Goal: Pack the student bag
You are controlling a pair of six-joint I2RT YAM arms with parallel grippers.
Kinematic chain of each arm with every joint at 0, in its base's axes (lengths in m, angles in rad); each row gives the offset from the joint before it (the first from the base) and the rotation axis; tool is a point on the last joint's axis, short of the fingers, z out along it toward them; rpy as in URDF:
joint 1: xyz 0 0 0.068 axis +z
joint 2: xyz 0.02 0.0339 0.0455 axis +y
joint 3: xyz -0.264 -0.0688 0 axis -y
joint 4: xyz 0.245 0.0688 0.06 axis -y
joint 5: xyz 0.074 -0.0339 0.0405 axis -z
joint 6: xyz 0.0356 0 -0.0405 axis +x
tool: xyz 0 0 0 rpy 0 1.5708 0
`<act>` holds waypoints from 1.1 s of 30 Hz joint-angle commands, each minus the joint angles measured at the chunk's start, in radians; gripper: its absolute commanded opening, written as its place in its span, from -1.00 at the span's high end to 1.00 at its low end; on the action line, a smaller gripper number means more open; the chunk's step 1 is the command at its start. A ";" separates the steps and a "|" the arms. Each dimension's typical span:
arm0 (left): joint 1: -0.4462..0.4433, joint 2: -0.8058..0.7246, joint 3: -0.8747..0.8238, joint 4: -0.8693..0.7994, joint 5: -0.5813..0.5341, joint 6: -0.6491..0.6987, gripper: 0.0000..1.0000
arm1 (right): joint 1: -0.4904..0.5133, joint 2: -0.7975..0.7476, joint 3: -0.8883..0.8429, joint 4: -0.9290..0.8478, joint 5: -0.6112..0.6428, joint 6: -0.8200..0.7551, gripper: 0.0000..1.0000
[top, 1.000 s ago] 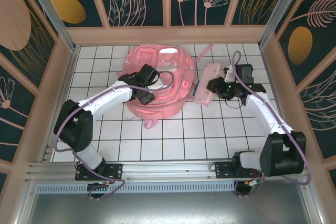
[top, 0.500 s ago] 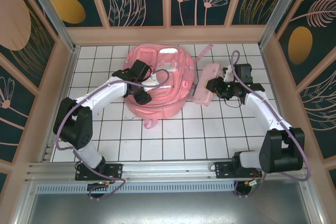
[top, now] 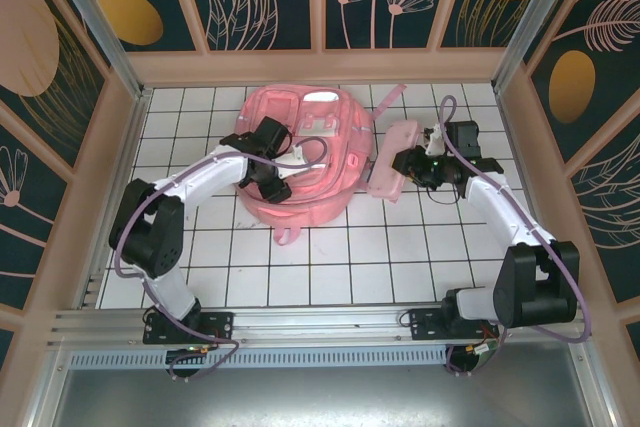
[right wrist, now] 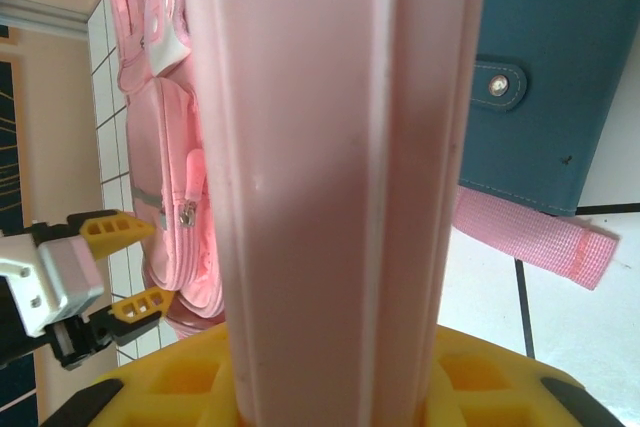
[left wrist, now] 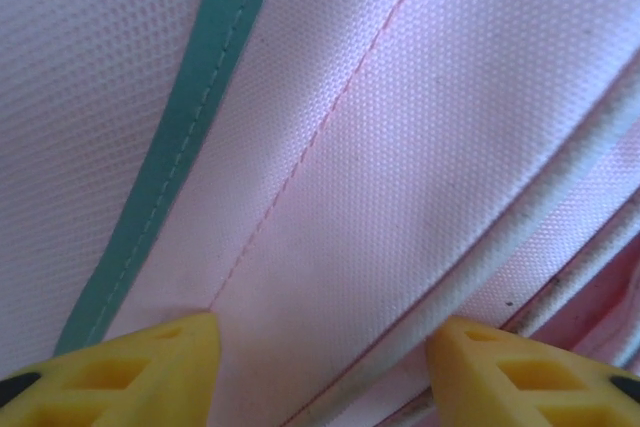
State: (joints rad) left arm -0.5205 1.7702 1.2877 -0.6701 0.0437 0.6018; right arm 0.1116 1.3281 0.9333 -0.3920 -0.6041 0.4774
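Left claw hovers on the student bag with its yellow fingertips parted; pink weave and a teal trim show between them, and nothing is pinched. Right claw is clenched on a long pink pencil case, held just beside the bag's right flank.

The bag lies flat at the far middle of the white-tiled tabletop, pockets upward. It looks soft, floppy and probably light, so it would likely sag and fold when lifted rather than keep its shape. The flat woven panel gives the fingers little to bite on. A seam, the piped edge, a pocket lip or the zip pull looks the better hold, with one claw holding an opening wide while the other feeds things in. Whether any zip is open I cannot tell. The case looks stiff and smooth, and might twist in the grip.

A dark blue wallet with a snap stud lies on the tabletop beyond the case, and a pink strap trails just beside it. That strap could snag a claw reaching for the wallet.
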 commanded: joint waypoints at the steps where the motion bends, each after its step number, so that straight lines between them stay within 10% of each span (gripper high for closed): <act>1: 0.006 0.037 0.026 0.010 -0.049 0.026 -0.02 | 0.010 -0.001 0.041 0.038 -0.028 0.004 0.49; 13: 0.005 -0.099 0.034 0.152 -0.053 0.054 0.88 | 0.016 -0.013 0.048 0.017 -0.016 0.004 0.48; 33: 0.002 -0.219 0.125 0.481 -0.017 -0.307 1.00 | 0.289 0.091 0.012 0.303 -0.202 0.309 0.47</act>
State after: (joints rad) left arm -0.5125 1.5929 1.3518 -0.4374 -0.0277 0.4133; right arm 0.3573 1.3647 0.9249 -0.2070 -0.7338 0.6914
